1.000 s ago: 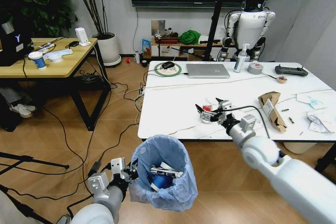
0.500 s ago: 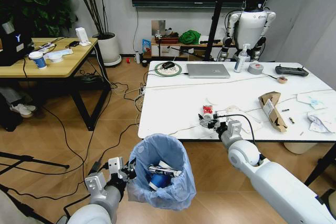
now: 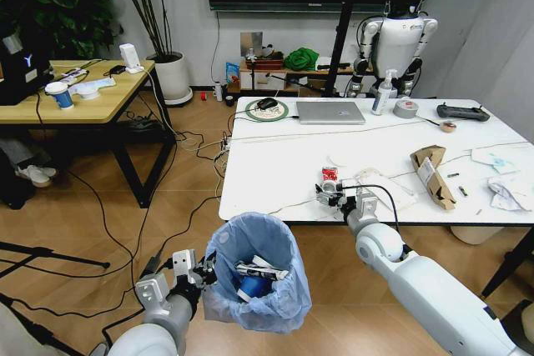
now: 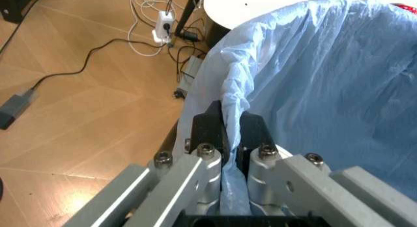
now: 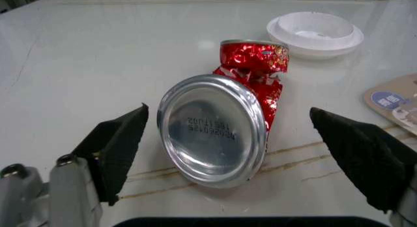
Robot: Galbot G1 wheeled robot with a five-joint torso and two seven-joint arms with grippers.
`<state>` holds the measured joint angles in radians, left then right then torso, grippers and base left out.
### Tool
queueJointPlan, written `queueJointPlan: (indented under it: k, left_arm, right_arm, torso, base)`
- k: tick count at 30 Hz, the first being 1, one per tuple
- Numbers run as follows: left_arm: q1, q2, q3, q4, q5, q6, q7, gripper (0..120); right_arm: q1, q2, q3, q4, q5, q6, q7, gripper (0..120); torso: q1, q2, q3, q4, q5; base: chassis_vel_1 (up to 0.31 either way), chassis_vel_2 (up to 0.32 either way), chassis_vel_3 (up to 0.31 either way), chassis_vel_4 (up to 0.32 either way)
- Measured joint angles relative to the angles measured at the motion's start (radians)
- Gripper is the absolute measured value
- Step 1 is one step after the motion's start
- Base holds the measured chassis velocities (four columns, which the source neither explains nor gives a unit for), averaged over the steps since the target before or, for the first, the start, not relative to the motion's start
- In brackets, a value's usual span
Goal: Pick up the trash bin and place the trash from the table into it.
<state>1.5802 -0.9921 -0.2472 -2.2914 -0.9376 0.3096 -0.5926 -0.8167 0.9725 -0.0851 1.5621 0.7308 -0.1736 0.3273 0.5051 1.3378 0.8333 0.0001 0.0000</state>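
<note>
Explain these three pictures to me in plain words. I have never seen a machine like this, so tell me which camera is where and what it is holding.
This is a wheeled robot with two arms, each ending in a two-fingered gripper. The wide picture comes from a camera on its head, looking down. The other two come from cameras on its wrists.

The left gripper is shut on the rim of the trash bin, a small bin lined with a light-blue bag, holding it beside the table. Some litter already lies inside.

The right gripper is open over the marble-look tabletop, its fingers on either side of a crushed red can. Beside the can sits a white plastic lid. A torn cardboard box, papers and a laptop lie farther along.
</note>
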Motion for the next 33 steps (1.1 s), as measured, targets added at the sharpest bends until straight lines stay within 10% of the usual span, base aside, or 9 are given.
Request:
queueJointPlan:
  k: [12, 23, 33]
  left_arm:
    - [-0.001, 0.001, 0.001, 0.002, -0.001, 0.0, 0.0, 0]
    - [-0.004, -0.004, 0.004, 0.008, -0.001, -0.001, 0.0, 0]
    - [-0.019, -0.004, 0.009, 0.015, -0.01, -0.002, 0.004, 0]
  right_arm:
    - [0.003, -0.002, -0.001, 0.001, 0.0, 0.004, 0.0, 45]
    - [0.001, -0.038, 0.016, 0.057, 0.014, 0.022, -0.026, 45]
    - [-0.051, -0.201, 0.049, 0.319, 0.105, 0.229, -0.347, 45]
  torso:
    - [0.0, 0.0, 0.0, 0.0, 0.0]
    - [0.0, 0.0, 0.0, 0.0, 0.0001]
    - [0.0, 0.0, 0.0, 0.0, 0.0]
  base:
    - [0.0, 0.0, 0.0, 0.0]
    - [0.0, 0.0, 0.0, 0.0]
    - [0.0, 0.0, 0.0, 0.0]
